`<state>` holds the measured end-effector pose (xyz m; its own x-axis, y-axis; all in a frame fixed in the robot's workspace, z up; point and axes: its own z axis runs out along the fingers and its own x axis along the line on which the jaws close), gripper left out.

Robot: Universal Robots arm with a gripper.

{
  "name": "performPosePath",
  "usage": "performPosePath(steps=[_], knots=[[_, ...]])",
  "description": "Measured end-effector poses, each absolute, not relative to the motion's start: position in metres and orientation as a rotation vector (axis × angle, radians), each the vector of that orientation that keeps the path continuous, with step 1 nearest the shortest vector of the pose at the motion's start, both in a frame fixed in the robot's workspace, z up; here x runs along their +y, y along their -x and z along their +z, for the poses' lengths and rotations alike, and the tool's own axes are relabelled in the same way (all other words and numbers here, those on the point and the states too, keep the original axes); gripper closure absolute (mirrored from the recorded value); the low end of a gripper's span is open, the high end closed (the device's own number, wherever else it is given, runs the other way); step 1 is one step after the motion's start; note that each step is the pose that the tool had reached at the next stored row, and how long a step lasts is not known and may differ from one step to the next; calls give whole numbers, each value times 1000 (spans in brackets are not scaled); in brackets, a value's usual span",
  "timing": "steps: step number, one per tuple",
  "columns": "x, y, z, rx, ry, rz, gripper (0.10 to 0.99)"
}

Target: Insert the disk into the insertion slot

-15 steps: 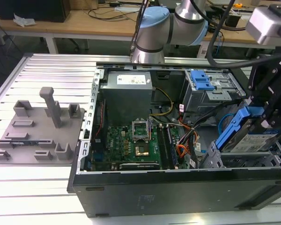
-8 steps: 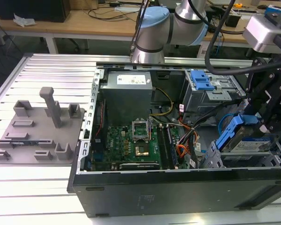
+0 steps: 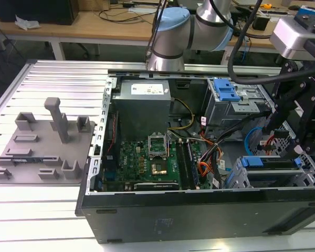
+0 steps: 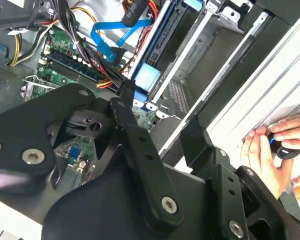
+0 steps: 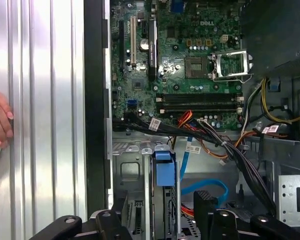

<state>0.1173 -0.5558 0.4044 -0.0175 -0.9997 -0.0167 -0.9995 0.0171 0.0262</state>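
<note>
Blue plastic caps the end of the disk (image 5: pixel 165 172), which sits edge-on inside the insertion slot (image 5: pixel 131 172) of the light grey cage (image 3: pixel 240 178), low on the exterior view's right within the open computer case (image 3: pixel 147 212). The robot's black hand (image 5: pixel 162 202) hovers just over it, released: in the first wrist view its two fingers (image 5: pixel 205 202) stand spread to either side of the blue end, with a gap on each side. A blue cable (image 5: pixel 210 186) loops beside the cage, near the green motherboard (image 5: pixel 190 65). A person's fingertips (image 5: pixel 0 122) rest on the ribbed aluminium tabletop (image 5: pixel 45 100) outside the case.
</note>
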Motion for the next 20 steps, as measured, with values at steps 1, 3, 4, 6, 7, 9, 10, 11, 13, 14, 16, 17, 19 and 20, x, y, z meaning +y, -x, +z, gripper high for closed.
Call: performPosePath(steps=[1,3,4,6,7,9,10,11,13,14,16,17,19,20], knots=[[-556,-117,404,-2236,-2197,-48,451],[-553,-117,404,-2229,-2191,-33,451],[-547,-117,405,-2215,-2176,2,451],[-542,-117,405,-2199,-2159,38,451],[-533,-117,405,-2179,-2138,82,451],[-524,-117,405,-2140,-2098,161,451],[-521,-117,405,-2121,-2078,199,451],[-519,-117,405,-2108,-2066,222,451],[-515,-117,405,-2097,-2051,258,451],[-514,-117,405,-2103,-2054,269,451],[-512,-117,405,-2125,-2048,290,451],[-512,-117,405,-2133,-2042,293,451],[-512,-117,405,-2153,-2021,294,451],[-512,-117,404,-2163,-2008,296,451]])
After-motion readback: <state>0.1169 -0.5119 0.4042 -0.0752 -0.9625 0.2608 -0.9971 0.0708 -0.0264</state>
